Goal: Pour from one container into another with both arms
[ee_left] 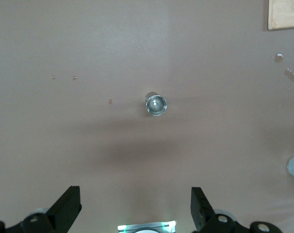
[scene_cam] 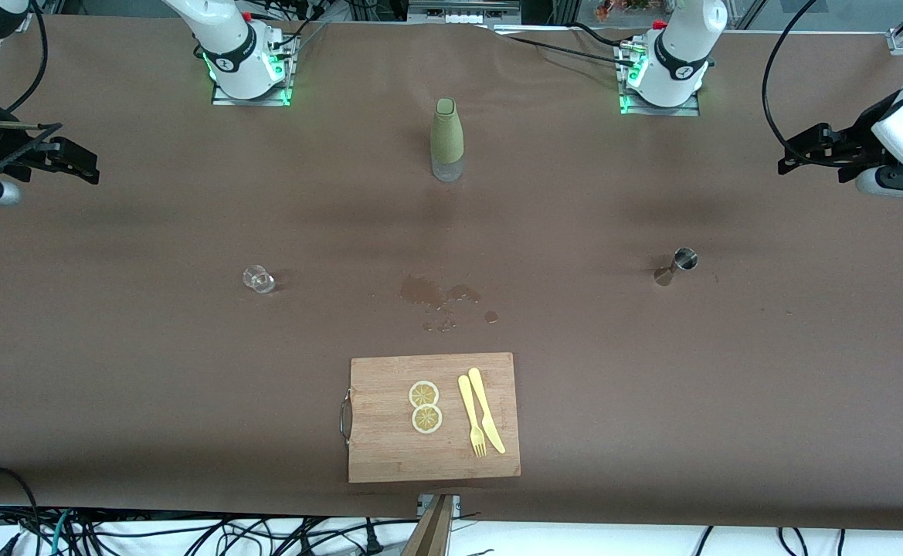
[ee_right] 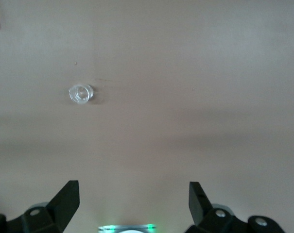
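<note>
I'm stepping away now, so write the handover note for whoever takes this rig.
Left gripper: open, holding nothing, waiting up over the left arm's end of the table.
Right gripper: open, holding nothing, up over the right arm's end.
Metal measuring cup: upright on the table toward the left arm's end.
Small clear glass: on the table toward the right arm's end.
Green-sleeved bottle: upright mid-table, near the arm bases.
Wet spots lie between the bottle and the cutting board, which carries lemon slices, a fork and a knife.
Done: nothing gripped yet.
Left: pick up both containers and pour.
</note>
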